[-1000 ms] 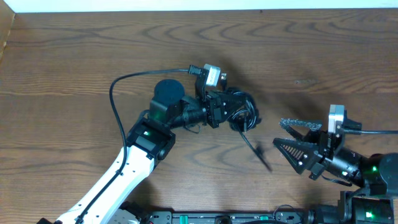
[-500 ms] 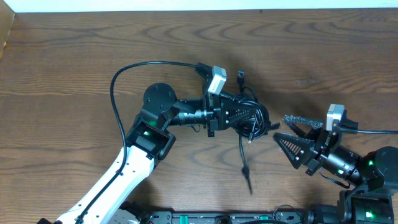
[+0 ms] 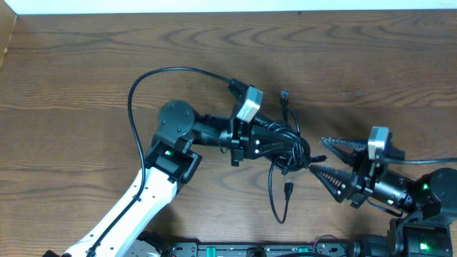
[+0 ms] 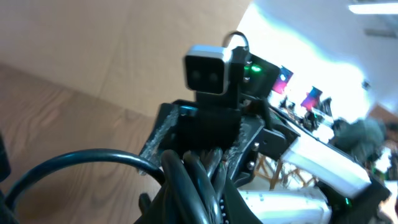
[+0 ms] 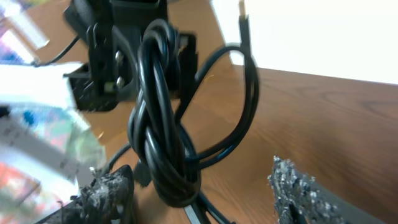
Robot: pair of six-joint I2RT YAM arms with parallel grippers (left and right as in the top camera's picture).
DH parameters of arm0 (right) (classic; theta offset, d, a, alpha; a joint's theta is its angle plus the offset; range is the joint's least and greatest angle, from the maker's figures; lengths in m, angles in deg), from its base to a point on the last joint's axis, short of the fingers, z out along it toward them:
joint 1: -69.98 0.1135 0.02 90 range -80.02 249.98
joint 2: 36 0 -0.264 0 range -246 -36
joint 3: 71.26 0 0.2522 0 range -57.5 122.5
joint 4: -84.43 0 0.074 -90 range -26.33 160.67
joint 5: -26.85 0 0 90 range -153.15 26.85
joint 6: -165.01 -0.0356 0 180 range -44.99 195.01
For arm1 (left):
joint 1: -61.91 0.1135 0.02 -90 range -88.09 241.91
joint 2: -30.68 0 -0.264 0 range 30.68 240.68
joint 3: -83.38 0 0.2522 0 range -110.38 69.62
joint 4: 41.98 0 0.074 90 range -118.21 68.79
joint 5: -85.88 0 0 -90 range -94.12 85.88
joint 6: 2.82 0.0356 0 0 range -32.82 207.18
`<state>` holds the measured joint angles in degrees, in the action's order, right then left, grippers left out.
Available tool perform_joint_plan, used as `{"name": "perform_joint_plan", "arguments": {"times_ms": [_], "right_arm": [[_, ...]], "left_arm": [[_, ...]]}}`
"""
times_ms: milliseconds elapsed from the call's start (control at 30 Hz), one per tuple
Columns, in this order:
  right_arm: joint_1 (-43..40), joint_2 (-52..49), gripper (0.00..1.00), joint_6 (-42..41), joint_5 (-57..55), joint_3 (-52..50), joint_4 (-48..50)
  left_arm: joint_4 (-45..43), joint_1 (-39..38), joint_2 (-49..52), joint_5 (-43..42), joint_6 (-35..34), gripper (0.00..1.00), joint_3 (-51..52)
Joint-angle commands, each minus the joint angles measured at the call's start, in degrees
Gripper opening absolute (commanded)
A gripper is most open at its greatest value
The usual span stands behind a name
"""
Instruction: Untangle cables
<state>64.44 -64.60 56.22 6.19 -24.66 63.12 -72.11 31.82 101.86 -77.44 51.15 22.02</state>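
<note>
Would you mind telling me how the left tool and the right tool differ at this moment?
The left tool is shut on the cables; the right tool is open and empty. The left tool carries them; the right tool only faces them, fingers spread. Both are close to the cables.
</note>
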Motion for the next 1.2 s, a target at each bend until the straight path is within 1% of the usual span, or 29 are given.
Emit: {"name": "perform_joint_plan", "arguments": {"times_ms": [0, 67, 200, 300, 367, 433, 633, 733, 833, 900, 967, 1167], "right_arm": [[0.28, 0.46, 0.68, 5.42, 5.07, 0.42, 0.02], [0.28, 0.46, 0.68, 6.16, 6.10, 0.42, 0.04], [0.28, 0.46, 0.68, 10.49, 11.63, 0.42, 0.04], [0.28, 0.46, 0.72, 13.44, 15.65, 0.42, 0.04], [0.28, 0.46, 0.75, 14.27, 17.29, 0.42, 0.07], [0.28, 0.46, 0.75, 14.67, 17.92, 0.42, 0.07], [0.28, 0.46, 0.72, 15.91, 20.17, 0.42, 0.07], [0.31, 0.46, 0.72, 15.91, 20.17, 0.42, 0.07], [0.31, 0.46, 0.72, 15.91, 20.17, 0.42, 0.31], [0.28, 0.46, 0.71, 15.91, 20.17, 0.42, 0.52], [0.28, 0.46, 0.73, 15.89, 19.39, 0.42, 0.68], [0.28, 0.46, 0.76, 15.58, 15.37, 0.42, 0.63]], "left_arm": [[-2.62, 0.17, -0.26, -3.87, -0.72, 0.08, -0.96], [-3.04, 0.17, -0.26, -3.89, -0.68, 0.07, -0.96], [-3.45, 0.17, -0.26, -4.31, -0.63, 0.08, -0.96], [-4.00, 0.17, -0.26, -3.56, -0.66, 0.07, -0.98], [-3.98, 0.17, -0.24, -1.11, -1.99, 0.07, -0.96], [-4.02, 0.17, -0.24, 0.66, -2.80, 0.08, -0.96], [-5.07, 0.17, -0.33, 0.81, -2.82, 0.07, -0.96], [-4.57, 0.17, -0.35, 4.39, -4.20, 0.07, -0.96], [-1.73, 0.17, -0.46, 9.64, -4.28, 0.07, -0.96], [0.83, 0.17, -0.55, 12.68, -3.13, 0.07, -0.96], [3.02, 0.17, -0.66, 14.86, -1.66, 0.07, -0.96], [6.82, 0.17, -2.45, 18.08, 3.58, 0.07, -0.96]]}}
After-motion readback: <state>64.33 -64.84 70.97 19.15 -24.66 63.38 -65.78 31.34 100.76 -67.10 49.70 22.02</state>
